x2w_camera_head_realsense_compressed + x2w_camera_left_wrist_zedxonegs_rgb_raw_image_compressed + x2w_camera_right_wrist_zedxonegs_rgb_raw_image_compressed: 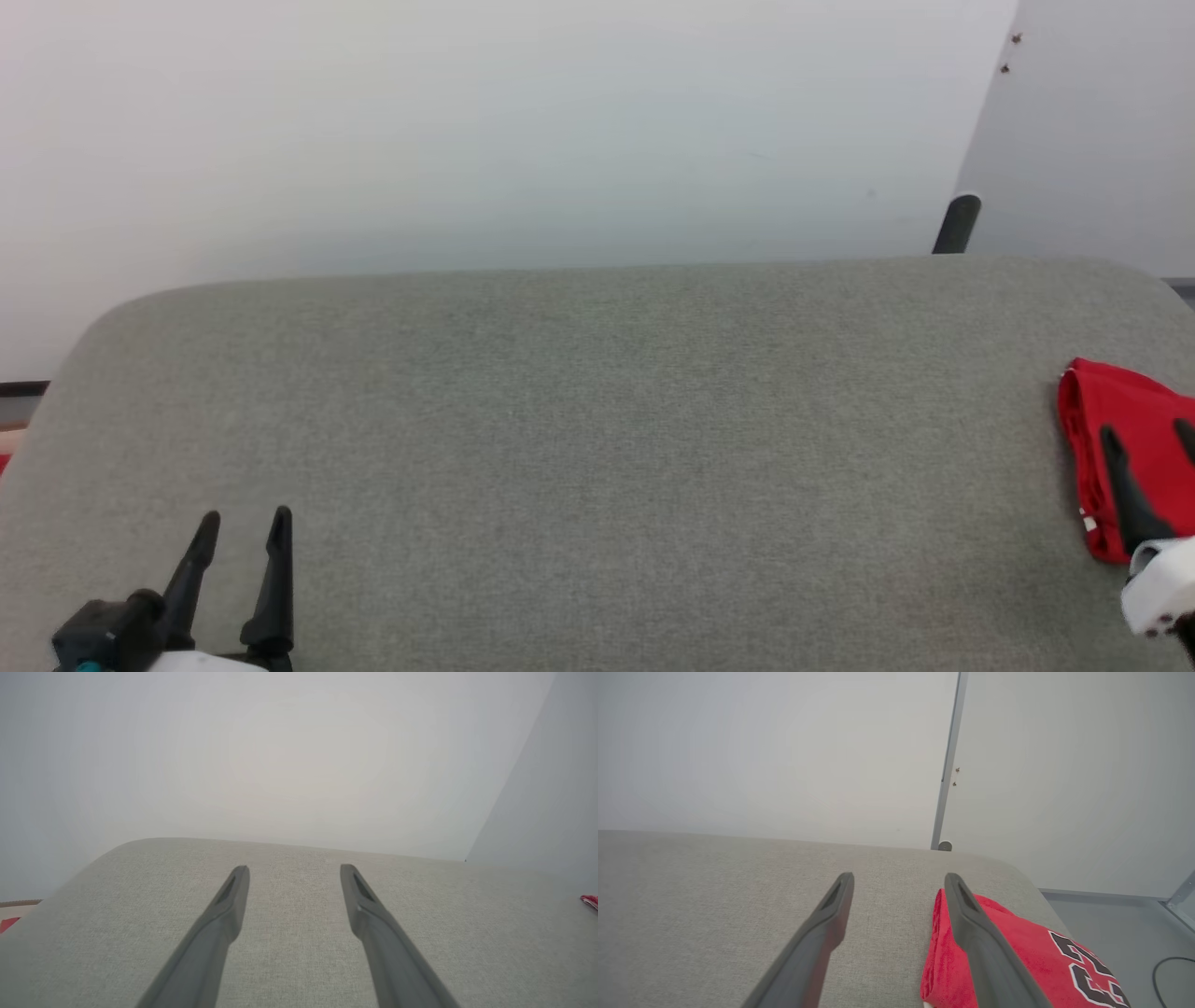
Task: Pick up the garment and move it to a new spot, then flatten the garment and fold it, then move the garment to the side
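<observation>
The garment (1139, 439), a red jersey folded into a compact stack, lies at the right end of the grey upholstered surface (597, 448). The right wrist view shows the garment (1027, 952) with part of its black, white-outlined number facing up. My right gripper (1148, 434) hovers over it, open, with nothing between its fingers; in the right wrist view its right finger (985, 952) crosses the garment's left edge. My left gripper (245, 523) is open at the lower left, far from the garment, and stands over bare fabric in its own view (294, 870).
A white wall rises behind the surface. A dark post (956, 224) stands up past the far right edge, beside a wall corner. A black cable (1174, 975) lies on the grey floor to the right. A red scrap (9, 924) shows past the left end.
</observation>
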